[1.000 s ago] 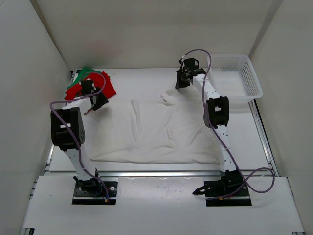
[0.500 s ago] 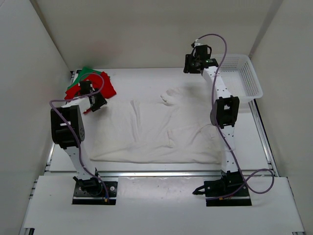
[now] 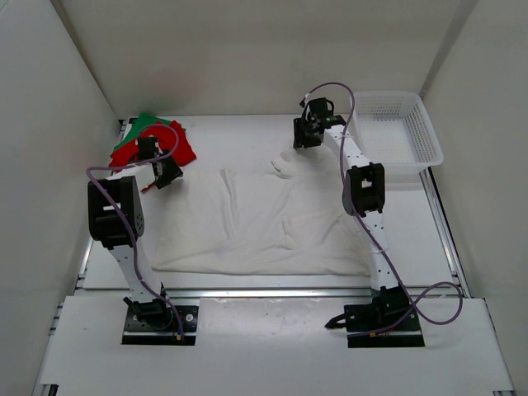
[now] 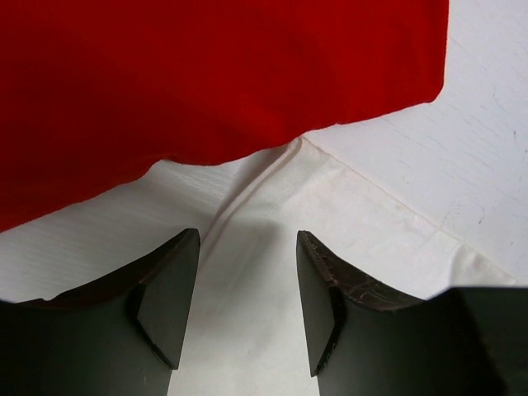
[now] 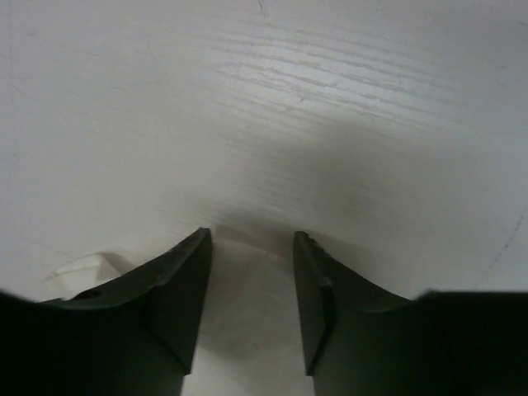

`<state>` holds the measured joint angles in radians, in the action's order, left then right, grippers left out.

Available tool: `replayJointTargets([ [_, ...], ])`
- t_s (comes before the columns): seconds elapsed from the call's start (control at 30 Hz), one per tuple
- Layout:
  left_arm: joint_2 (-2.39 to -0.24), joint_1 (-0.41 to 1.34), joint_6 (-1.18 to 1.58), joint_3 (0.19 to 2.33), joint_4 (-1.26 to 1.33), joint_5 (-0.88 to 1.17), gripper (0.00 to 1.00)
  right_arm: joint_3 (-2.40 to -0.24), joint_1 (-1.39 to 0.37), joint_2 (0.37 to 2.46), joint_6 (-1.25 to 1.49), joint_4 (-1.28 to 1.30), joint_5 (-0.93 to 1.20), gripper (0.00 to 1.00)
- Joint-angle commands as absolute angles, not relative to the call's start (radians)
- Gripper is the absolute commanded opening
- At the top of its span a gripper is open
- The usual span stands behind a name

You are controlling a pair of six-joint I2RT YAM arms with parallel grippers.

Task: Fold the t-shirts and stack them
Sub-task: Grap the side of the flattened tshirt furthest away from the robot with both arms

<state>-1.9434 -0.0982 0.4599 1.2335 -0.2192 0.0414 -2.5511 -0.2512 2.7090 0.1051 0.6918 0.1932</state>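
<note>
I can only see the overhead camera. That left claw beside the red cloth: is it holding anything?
Observer: No. The left gripper is open, with a seam of the white t-shirt running between its jaws, unpinched.
Operator: And the red one?
Observer: The red t-shirt lies just ahead of those jaws, its edge seemingly over the white cloth.
Operator: The other claw?
Observer: The right gripper is open too, with the white t-shirt's edge between its jaws, with nothing pinched.
</note>
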Motion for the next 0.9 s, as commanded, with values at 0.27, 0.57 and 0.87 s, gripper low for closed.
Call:
replayJointTargets([
  [0.27, -1.921, -0.101, 0.457, 1.255, -0.198, 0.064, 0.61, -2.595, -0.236, 2.688, 0.103, 0.753, 0.123, 0.0],
  [0.57, -1.922, -0.097, 0.442, 1.258, -0.21, 0.014, 0.61, -2.599, -0.129, 2.568, 0.147, 0.721, 0.186, 0.0],
  [0.87, -1.885, -0.086, 0.428, 1.249, -0.176, -0.06, 0.59, -2.599, -0.141, 2.566, 0.138, 0.695, 0.256, 0.0],
])
